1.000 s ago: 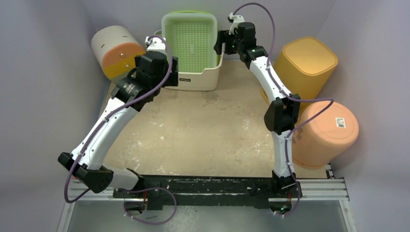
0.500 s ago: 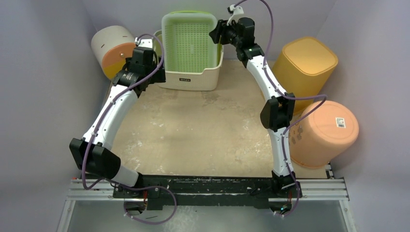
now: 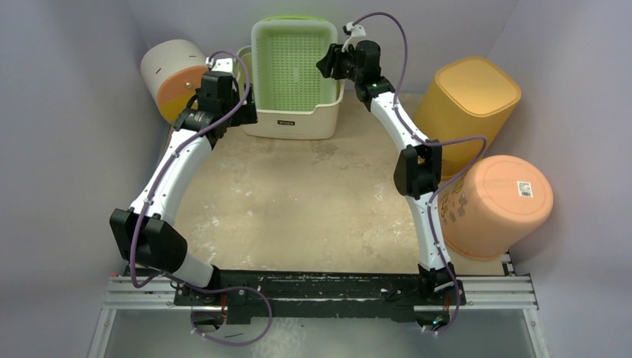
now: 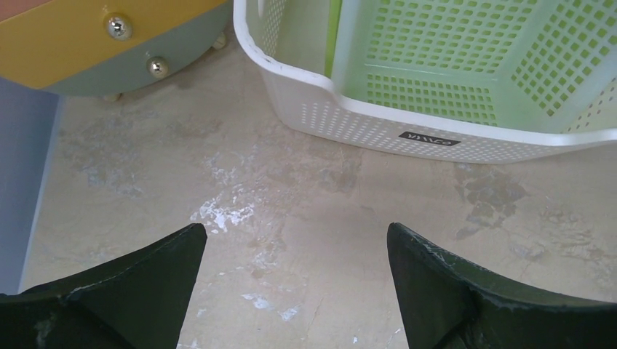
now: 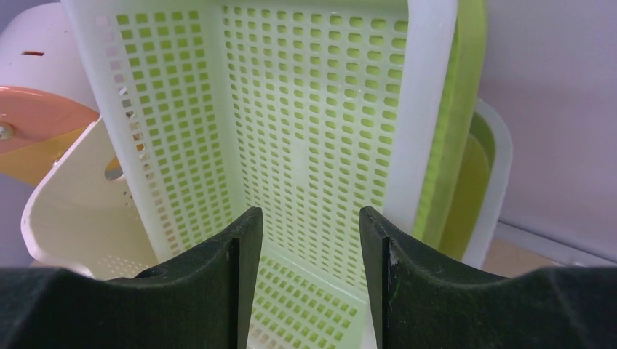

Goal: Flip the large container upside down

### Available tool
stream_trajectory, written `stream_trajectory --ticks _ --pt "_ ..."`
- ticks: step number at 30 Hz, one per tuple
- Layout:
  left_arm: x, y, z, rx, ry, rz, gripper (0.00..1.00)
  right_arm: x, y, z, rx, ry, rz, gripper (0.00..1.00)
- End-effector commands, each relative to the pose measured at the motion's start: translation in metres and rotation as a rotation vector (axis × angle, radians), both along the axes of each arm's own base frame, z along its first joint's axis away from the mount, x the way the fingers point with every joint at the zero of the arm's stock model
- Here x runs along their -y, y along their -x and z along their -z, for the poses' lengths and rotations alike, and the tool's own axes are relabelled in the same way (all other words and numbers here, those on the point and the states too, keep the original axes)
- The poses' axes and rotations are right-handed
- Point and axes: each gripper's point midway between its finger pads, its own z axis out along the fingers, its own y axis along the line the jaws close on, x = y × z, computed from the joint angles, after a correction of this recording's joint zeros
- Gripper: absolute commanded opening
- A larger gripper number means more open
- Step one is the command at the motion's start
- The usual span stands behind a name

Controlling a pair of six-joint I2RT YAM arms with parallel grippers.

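Observation:
The large container is a white perforated basket (image 3: pixel 302 121) at the back centre, standing open side up. A light green perforated basket (image 3: pixel 291 56) stands on end inside it. My left gripper (image 3: pixel 244 113) is open and empty over the floor by the basket's front left corner (image 4: pixel 313 109). My right gripper (image 3: pixel 326 63) is open and empty at the basket's right rim, facing the green basket's inside (image 5: pixel 305 109). The white rim also shows in the right wrist view (image 5: pixel 65 211). Neither gripper touches the basket.
A cream cylinder with an orange and yellow end (image 3: pixel 179 78) lies at the back left, close to my left arm. A yellow bin (image 3: pixel 466 97) and an orange bucket (image 3: pixel 495 205) stand on the right. Purple walls close off the back and sides.
My left gripper has drawn back to the left, off the basket's front wall to its left corner. My right gripper has moved left, over the basket's right rim.

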Motion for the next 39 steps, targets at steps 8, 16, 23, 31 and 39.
stream_trajectory --ticks 8,16,23,31,39 --pt "0.007 -0.002 -0.003 0.042 0.067 0.003 0.91 0.009 0.007 -0.062 0.140 -0.033 0.021 0.53" --pt "0.011 -0.010 0.001 0.034 0.076 0.047 0.92 0.023 0.029 -0.105 0.176 -0.038 0.058 0.58" --pt "0.031 -0.034 0.000 0.020 0.123 0.147 0.92 0.020 0.014 -0.075 0.114 -0.018 0.072 0.59" --pt "0.038 -0.056 -0.010 0.059 0.150 0.175 0.92 0.019 -0.003 -0.044 0.078 -0.025 0.101 0.58" --pt "0.027 -0.123 -0.033 0.202 0.185 0.170 0.91 0.030 0.007 -0.068 0.127 -0.033 0.128 0.57"
